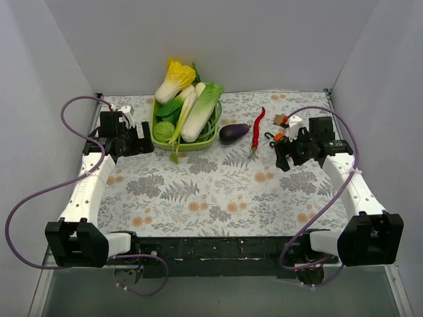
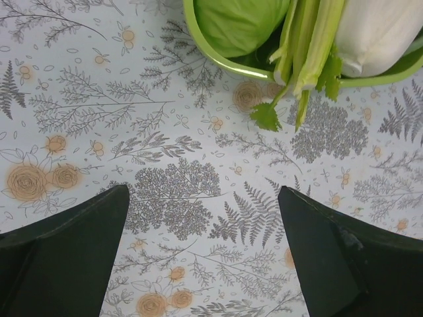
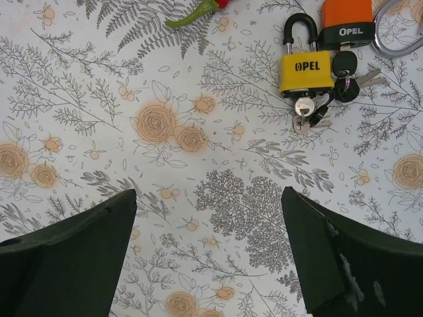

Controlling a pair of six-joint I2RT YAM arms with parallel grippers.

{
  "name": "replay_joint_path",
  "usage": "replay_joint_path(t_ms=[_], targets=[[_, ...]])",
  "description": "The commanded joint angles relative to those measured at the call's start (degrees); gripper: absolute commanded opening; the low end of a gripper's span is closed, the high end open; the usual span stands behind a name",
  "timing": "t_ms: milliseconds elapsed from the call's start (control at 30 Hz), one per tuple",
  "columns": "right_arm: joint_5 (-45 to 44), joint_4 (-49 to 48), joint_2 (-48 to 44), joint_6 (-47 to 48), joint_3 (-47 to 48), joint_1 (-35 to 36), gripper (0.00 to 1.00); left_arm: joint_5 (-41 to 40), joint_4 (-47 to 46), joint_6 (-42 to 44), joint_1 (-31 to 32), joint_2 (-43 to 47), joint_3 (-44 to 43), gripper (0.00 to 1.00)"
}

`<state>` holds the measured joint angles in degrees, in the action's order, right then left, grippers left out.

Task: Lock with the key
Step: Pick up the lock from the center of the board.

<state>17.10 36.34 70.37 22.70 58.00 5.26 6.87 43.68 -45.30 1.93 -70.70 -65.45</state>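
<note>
Right now, nearest me, both arms reach out from the near edge of the counter (image 1: 211, 198), which is covered in a floral cloth. My left gripper (image 2: 203, 198) hangs with fingers spread wide and empty over bare cloth, just short of a green basket (image 2: 377, 79) of vegetables. My right gripper (image 3: 209, 195) is spread and empty too. Beyond it the yellow padlock (image 3: 305, 74) lies flat, with a silver key (image 3: 302, 109) apparently in its keyhole and black-headed spare keys (image 3: 344, 69) bunched beside it. An orange padlock (image 3: 346, 23) lies just behind, touching that bunch. I cannot tell whether the yellow shackle is seated. I judge the main risks to be pinching a spare key instead of the inserted one, dragging the orange padlock along, or the unbraced padlock spinning on the cloth as the key turns. Farther off lies a red chilli (image 1: 258, 122).
</note>
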Motion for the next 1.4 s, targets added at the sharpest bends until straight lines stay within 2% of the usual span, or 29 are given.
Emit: replay_joint_path(t_ms=[0, 100, 267, 367, 433, 533, 667, 833, 1367], targets=[[1.53, 1.61, 3.89, 1.64, 6.24, -0.16, 0.98, -5.46, -0.53, -8.56, -0.18, 0.56, -6.0, 0.98], [0.13, 4.17, 9.16, 3.84, 11.6, -0.16, 0.98, -8.87, -0.7, -9.28, -0.18, 0.74, -7.67, 0.98], [-4.53, 4.44, 17.41, 6.39, 17.76, -0.16, 0.98, -9.95, -1.49, -4.72, -0.18, 1.87, -6.27, 0.98], [-5.85, 8.12, 24.25, 6.92, 23.55, -0.07, 0.98, -6.97, -0.45, -2.95, -0.18, 2.4, -5.65, 0.98], [-6.03, 10.32, 27.88, 7.53, 28.47, -0.07, 0.98, -1.54, 0.26, -3.39, -0.18, 2.49, -5.83, 0.98], [-3.4, 15.07, 34.12, 9.91, 33.91, -0.07, 0.98, 1.46, -0.09, -3.66, -0.18, 2.93, -5.04, 0.98], [-1.11, 15.87, 38.95, 10.35, 36.31, 0.02, 0.95, 2.35, 0.53, -2.34, -0.18, 2.14, -5.56, 0.98], [-2.69, 15.17, 42.65, 11.14, 36.93, -0.07, 0.88, 3.67, 0.35, -1.99, -0.18, 1.18, -6.27, 0.98], [-4.01, 10.77, 48.63, 13.16, 36.57, -0.07, 0.83, 7.1, 0.97, -0.32, -0.18, 0.65, -6.0, 0.98]])
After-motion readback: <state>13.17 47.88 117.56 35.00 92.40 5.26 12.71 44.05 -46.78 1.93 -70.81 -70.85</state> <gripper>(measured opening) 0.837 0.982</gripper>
